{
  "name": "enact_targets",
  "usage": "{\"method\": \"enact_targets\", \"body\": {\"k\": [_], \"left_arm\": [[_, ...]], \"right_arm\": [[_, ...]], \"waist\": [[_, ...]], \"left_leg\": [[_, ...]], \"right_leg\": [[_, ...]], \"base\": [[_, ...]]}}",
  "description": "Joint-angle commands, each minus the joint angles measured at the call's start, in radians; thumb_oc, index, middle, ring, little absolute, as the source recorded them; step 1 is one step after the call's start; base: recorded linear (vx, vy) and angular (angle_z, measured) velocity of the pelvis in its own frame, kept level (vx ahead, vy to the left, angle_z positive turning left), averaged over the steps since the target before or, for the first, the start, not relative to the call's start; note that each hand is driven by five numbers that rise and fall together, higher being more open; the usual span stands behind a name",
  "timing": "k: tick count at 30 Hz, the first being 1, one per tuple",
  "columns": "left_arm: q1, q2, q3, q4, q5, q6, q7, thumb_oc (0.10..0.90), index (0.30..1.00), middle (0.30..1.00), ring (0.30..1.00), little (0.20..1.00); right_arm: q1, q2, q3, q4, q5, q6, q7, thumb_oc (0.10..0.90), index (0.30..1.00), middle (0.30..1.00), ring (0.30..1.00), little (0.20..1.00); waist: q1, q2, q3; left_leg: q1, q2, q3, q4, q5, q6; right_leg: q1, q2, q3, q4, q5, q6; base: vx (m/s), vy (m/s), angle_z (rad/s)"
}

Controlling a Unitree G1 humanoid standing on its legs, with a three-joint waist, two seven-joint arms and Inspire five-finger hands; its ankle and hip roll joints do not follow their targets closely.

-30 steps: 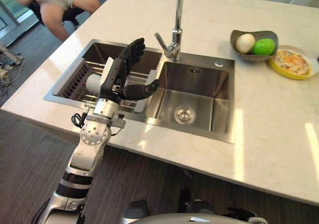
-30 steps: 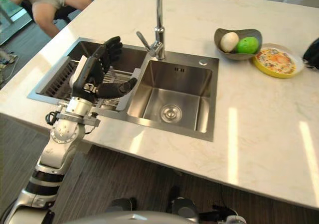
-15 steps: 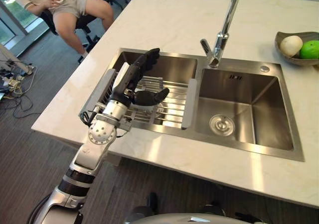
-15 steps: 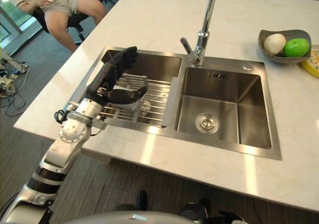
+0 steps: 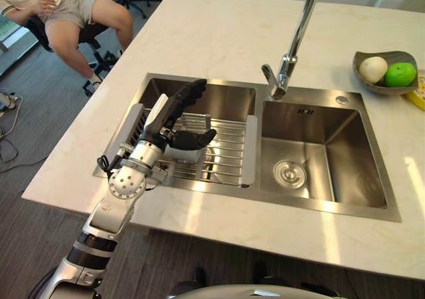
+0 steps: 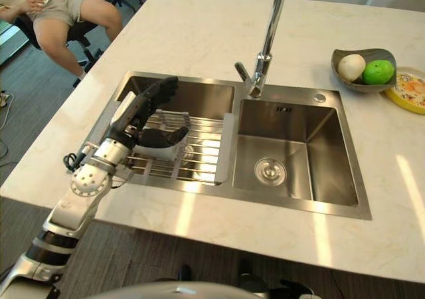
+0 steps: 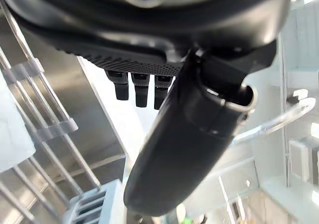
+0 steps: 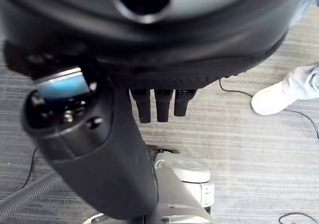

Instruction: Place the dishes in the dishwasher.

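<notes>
Your left hand [image 5: 174, 116] hangs over the wire rack [image 5: 226, 154] that sits in the left basin of the sink [image 5: 319, 202], which stands in here for the dishwasher rack; the placement suggests a reach for a dish already lying among the wires. A white cup [image 5: 184, 151] lies on the rack directly beneath the thumb, near the rack's left end, but you cannot tell whether hand and cup touch. The fingers [image 5: 188, 93] are stretched nearly straight toward the basin's far wall and the thumb is spread out to the side, so the hand is wide and holds nothing. The right hand [image 8: 124, 149] hangs low over the floor, fingers straight, with nothing in it. The remaining dishes lie well apart on the counter to the right of the sink: a grey bowl [image 6: 345, 78] holding a pale and a green fruit, and just beside it a yellow plate [image 6: 405, 92]. A person [image 5: 60, 10] sits beyond the counter's far left corner
</notes>
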Motion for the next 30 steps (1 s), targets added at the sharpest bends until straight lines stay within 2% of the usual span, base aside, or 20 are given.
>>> {"method": "enact_targets", "body": {"k": [1, 2, 3, 7, 8, 9, 11, 18, 30], "left_arm": [[-0.131, 0.066, 0.059, -0.123, 0.049, -0.093, -0.039, 0.8, 0.9, 0.9, 0.9, 0.9], [-0.131, 0.067, 0.06, -0.123, 0.048, -0.093, -0.04, 0.8, 0.9, 0.9, 0.9, 0.9], [-0.136, 0.121, 0.067, -0.129, 0.055, -0.096, -0.054, 0.8, 0.9, 0.9, 0.9, 0.9], [-0.127, 0.202, 0.088, -0.134, 0.05, -0.104, -0.065, 0.8, 0.9, 0.9, 0.9, 0.9], [-0.132, 0.267, 0.098, -0.141, 0.051, -0.111, -0.073, 0.8, 0.9, 0.9, 0.9, 0.9], [-0.132, 0.269, 0.099, -0.141, 0.05, -0.112, -0.073, 0.8, 0.9, 0.9, 0.9, 0.9], [-0.133, 0.372, 0.115, -0.152, 0.038, -0.118, -0.089, 0.8, 0.9, 0.9, 0.9, 0.9], [-0.117, 0.54, 0.12, -0.141, 0.038, -0.114, -0.119, 0.8, 0.9, 0.9, 0.9, 0.9], [-0.127, 0.554, 0.056, -0.069, 0.157, -0.103, -0.119, 0.8, 0.9, 0.9, 0.9, 0.9]], "right_arm": [[-0.003, 0.009, 0.041, -0.007, 0.035, -0.016, 0.027, 0.8, 0.9, 0.9, 0.9, 0.9], [-0.003, 0.01, 0.041, -0.008, 0.035, -0.016, 0.027, 0.8, 0.9, 0.9, 0.9, 0.9], [-0.001, 0.004, 0.047, -0.011, 0.031, -0.019, 0.033, 0.8, 0.9, 0.9, 0.9, 0.9], [0.007, -0.001, 0.052, -0.012, 0.028, -0.018, 0.047, 0.8, 0.9, 0.9, 0.9, 0.9], [0.006, -0.004, 0.056, -0.012, 0.03, -0.02, 0.053, 0.8, 0.9, 0.9, 0.9, 0.9], [0.005, -0.002, 0.057, -0.012, 0.03, -0.02, 0.053, 0.8, 0.9, 0.9, 0.9, 0.9], [0.01, -0.008, 0.055, -0.003, 0.038, -0.018, 0.064, 0.8, 0.9, 0.9, 0.9, 0.9], [0.019, -0.009, 0.065, 0.009, 0.038, -0.019, 0.074, 0.8, 0.9, 0.9, 0.9, 0.9], [0.026, -0.014, 0.072, 0.013, 0.038, -0.022, 0.073, 0.8, 0.9, 0.9, 0.9, 0.9]], "waist": [[-0.009, -0.029, -0.038], [-0.009, -0.03, -0.038], [-0.006, -0.02, -0.04], [-0.001, -0.014, -0.047], [0.002, -0.004, -0.048], [0.001, -0.006, -0.047], [0.003, 0.012, -0.052], [0.002, 0.031, -0.057], [-0.009, 0.034, -0.06]], "left_leg": [[-0.014, 0.007, -0.009, 0.001, -0.041, -0.027], [-0.013, 0.008, -0.008, 0.001, -0.041, -0.027], [-0.012, 0.012, -0.005, 0.001, -0.043, -0.032], [-0.011, 0.015, -0.01, 0.001, -0.04, -0.037], [-0.009, 0.015, -0.012, 0.001, -0.038, -0.04], [-0.009, 0.016, -0.013, 0.001, -0.038, -0.04], [-0.006, 0.016, -0.015, 0.001, -0.037, -0.043], [0.002, 0.02, -0.022, 0.001, -0.035, -0.049], [0.008, 0.027, -0.009, 0.001, -0.04, -0.051]], "right_leg": [[0.022, -0.049, 0.01, 0.013, -0.018, 0.076], [0.023, -0.049, 0.011, 0.013, -0.019, 0.076], [0.022, -0.047, 0.006, 0.013, -0.027, 0.08], [0.028, -0.046, 0.002, 0.013, -0.027, 0.077], [0.031, -0.046, 0.001, 0.013, -0.028, 0.077], [0.031, -0.046, 0.001, 0.013, -0.028, 0.077], [0.039, -0.045, -0.001, 0.013, -0.033, 0.076], [0.049, -0.045, -0.006, 0.013, -0.035, 0.075], [0.044, -0.041, 0.005, 0.013, -0.037, 0.076]], "base": [[0.06, -0.022, -0.08], [0.06, -0.033, -0.04], [0.03, -0.038, -0.02], [0.03, -0.036, 0.01], [0.07, -0.027, 0.06], [0.04, -0.023, 0.05], [0.04, -0.018, 0.08], [0.02, -0.009, 0.08], [0.0, 0.0, 0.0]]}}
